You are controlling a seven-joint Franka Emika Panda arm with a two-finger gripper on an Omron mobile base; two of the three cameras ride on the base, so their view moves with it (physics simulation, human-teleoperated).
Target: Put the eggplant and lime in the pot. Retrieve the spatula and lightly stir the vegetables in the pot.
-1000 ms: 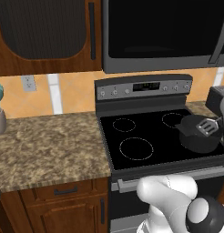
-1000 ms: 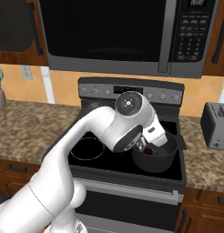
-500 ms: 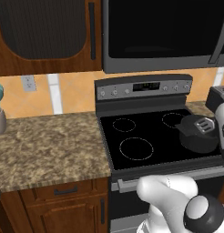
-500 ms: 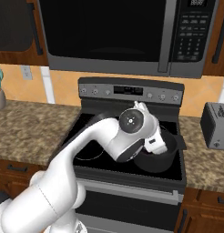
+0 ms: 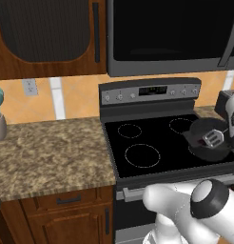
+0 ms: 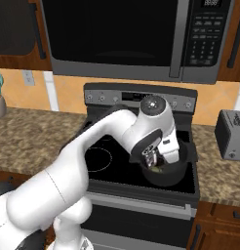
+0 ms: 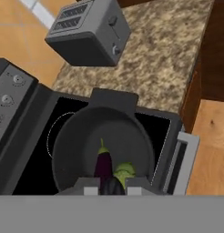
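we read no legible text, microwave keypad (image 6: 206,30) and stove panel display (image 5: 152,90) marks too blurred

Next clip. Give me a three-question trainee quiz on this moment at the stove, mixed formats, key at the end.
1. True or false: the eggplant and the lime both lie inside the pot.
2. The spatula is: A) on the counter left of the stove, B) held with its slotted head over the pot, C) on top of the toaster.
3. Fill in: the gripper is ____ on the spatula.

Key: 1 true; 2 B; 3 shut.
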